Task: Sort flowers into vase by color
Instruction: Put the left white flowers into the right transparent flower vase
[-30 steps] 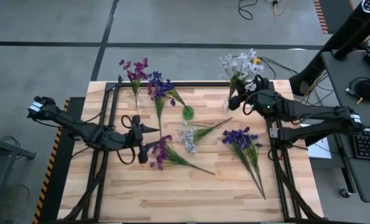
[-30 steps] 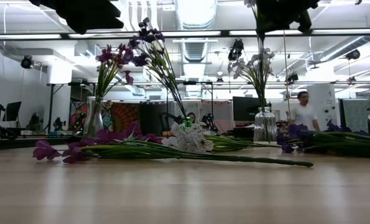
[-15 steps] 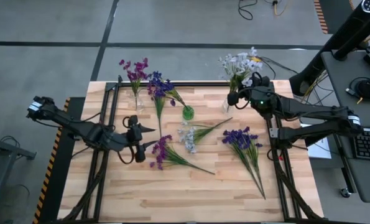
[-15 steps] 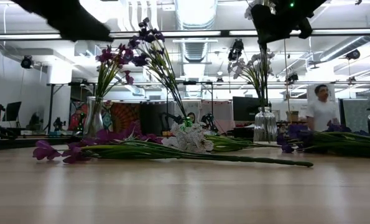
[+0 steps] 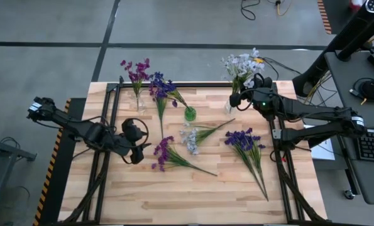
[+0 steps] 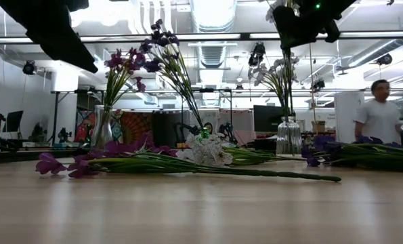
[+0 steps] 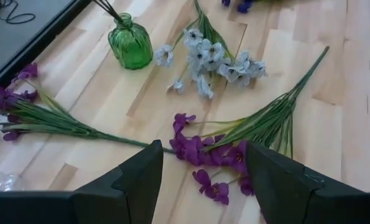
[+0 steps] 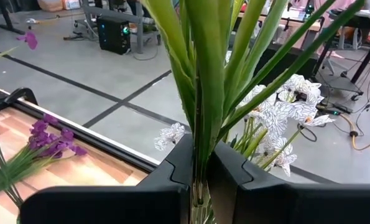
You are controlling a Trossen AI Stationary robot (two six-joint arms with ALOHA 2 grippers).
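My right gripper [image 5: 238, 98] is shut on a pale white sprig [image 5: 242, 64] held over a clear vase [image 6: 288, 138] at the table's far right. My left gripper [image 7: 203, 180] is open above a magenta sprig [image 7: 211, 153] that lies on the table, and it touches nothing. Another magenta sprig [image 5: 136, 70] stands in a clear vase [image 5: 139, 104] at the far left. A blue-violet sprig [image 5: 161, 85] stands in a small green vase [image 5: 190, 114]. A white sprig [image 5: 190, 138] and a blue-violet sprig [image 5: 244, 140] lie flat on the table. My right gripper pinches the white sprig's green stems [image 8: 200, 140] between its two fingers, below the blossoms [image 8: 283, 113]. The fingers lie roughly level, across the stems. The sprig stands upright, and its stem [image 6: 286, 95] runs down into the clear vase's neck.
Black rails [image 5: 114, 113] run along the table's left and right sides. The lying sprigs fill the middle of the table. Bare wood [image 5: 193, 194] lies toward the near edge. A person [image 6: 379, 112] walks in the room behind.
My left gripper has tipped from lying level to pointing down over the lying magenta sprig, still open. My right gripper has shifted a little toward the left and down with the white sprig, over the clear vase. The person behind has walked to the right.
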